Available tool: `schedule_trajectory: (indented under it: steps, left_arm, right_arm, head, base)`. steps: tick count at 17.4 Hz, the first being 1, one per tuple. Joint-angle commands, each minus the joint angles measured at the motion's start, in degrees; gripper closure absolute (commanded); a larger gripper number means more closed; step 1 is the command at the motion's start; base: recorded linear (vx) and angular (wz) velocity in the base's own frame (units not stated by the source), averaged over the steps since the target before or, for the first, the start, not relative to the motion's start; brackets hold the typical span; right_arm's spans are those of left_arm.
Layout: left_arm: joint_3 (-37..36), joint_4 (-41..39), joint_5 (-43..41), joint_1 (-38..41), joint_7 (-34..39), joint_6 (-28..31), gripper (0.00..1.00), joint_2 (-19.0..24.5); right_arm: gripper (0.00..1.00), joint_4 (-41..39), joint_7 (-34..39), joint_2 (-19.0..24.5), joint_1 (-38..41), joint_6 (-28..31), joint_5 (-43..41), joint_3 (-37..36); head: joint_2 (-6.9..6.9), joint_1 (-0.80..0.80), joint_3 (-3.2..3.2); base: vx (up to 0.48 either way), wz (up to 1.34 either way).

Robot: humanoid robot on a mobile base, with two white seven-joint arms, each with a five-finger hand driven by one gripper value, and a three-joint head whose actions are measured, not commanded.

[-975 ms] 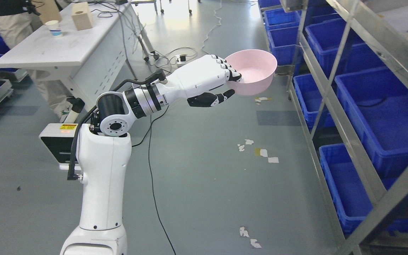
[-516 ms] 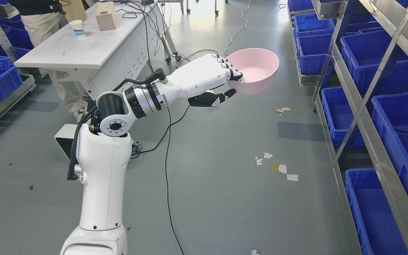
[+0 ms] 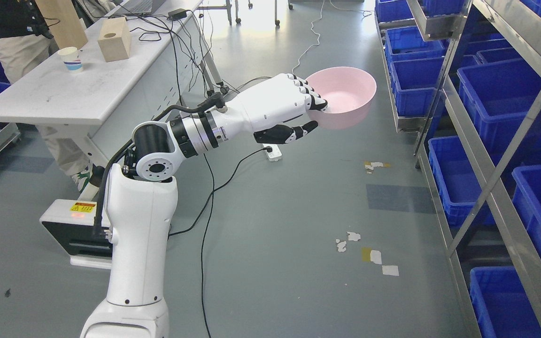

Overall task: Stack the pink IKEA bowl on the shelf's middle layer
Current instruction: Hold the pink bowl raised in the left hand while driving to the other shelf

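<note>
Pink bowl [image 3: 345, 96] held up in the air, over the grey floor [image 3: 298, 225], well apart from any shelf board

Left hand [image 3: 294, 110] clamped on its near rim, fingers [image 3: 315, 101] hooked over the edge and into the bowl, thumb [image 3: 294, 134] tucked below the side. Bowl sitting level, open side up, nothing inside

Metal shelf rack [image 3: 486, 183] off to the right, full of blue bins [image 3: 500, 101]. No other pink bowl to be seen on it from here, so cannot tell where the stack should go

Looks like the carrying step: bowl picked up, not yet at the shelf. Right hand nowhere to be seen

Next move, at a guess: bring the bowl over to the rack, find the middle layer, slip it in between the slanted metal bars without a bump. Must stay level, with the grip kept tight, as only one edge is pinched and the bowl could tip or slide out

White table [image 3: 59, 94] far on the left, with a paper cup [image 3: 71, 58] and a wooden block [image 3: 114, 32] on top, and a person [image 3: 7, 28] standing behind it
</note>
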Motion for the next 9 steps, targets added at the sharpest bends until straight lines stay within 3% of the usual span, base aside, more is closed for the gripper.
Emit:
schedule_trajectory:
  steps: [1,9]
  left_arm:
    - [-1.2,-0.1,0.1,0.0,0.2,0.0,0.97,1.0]
    - [-4.0,-0.1,2.0,-0.6,1.9,0.0,0.97,1.0]
  right_arm:
    - [0.00,-1.0,0.0,-1.0,0.2,0.0,0.0,0.0]
    - [0.00,-1.0,0.0,-1.0,0.3,0.0,0.0,0.0]
  head:
    - [0.00,0.00,0.00]
    - [0.00,0.00,0.00]
  base:
    - [0.385,-0.06]
    - [0.378,-0.05]
